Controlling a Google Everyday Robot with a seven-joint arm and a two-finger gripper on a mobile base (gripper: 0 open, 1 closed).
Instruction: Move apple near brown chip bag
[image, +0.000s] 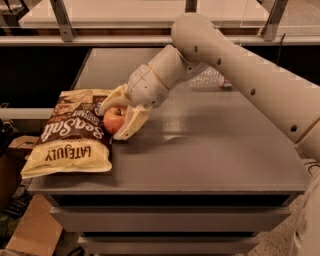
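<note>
The red-orange apple (114, 119) sits between the cream fingers of my gripper (116, 119), low over the grey table (200, 150). The gripper is shut on the apple. The apple is at the right edge of the brown chip bag (72, 136), which lies flat at the table's left front corner with "Sea Salt" and "LATE JULY" lettering upside down. The apple seems to touch or slightly overlap the bag's edge. My arm (225, 65) reaches in from the right.
A clear crinkled plastic water bottle (207, 79) lies at the back of the table, partly hidden behind my arm. Cardboard boxes (30, 225) sit on the floor at the left. A shelf rail (75, 40) runs behind the table.
</note>
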